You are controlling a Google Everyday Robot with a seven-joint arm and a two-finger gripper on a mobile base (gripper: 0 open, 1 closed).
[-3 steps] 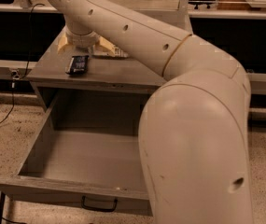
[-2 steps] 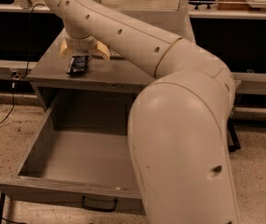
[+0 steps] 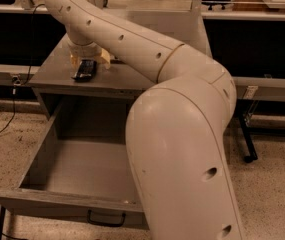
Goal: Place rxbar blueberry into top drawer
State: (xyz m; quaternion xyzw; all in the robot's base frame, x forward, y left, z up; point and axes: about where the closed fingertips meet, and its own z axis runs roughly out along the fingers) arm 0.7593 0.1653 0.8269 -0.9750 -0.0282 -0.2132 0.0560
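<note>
The rxbar blueberry (image 3: 84,69), a small dark flat bar, lies on the grey cabinet top (image 3: 57,74) near its front edge. My gripper (image 3: 89,62) points down right above and behind the bar, its pale fingers (image 3: 105,60) spread on either side of the bar's far end, open and not closed on it. The top drawer (image 3: 37,154) is pulled fully out below the cabinet top. It has nothing inside, and a dark handle (image 3: 106,218) sits on its front panel. My large cream arm covers the drawer's right part.
Cables (image 3: 4,124) hang and trail at the left over the speckled floor. Long dark benches (image 3: 262,39) run behind the cabinet. A black table leg (image 3: 247,141) stands at the right.
My gripper has shifted left and settled down over the bar. The arm's elbow has swung left across the view. The bar and the drawer have not moved.
</note>
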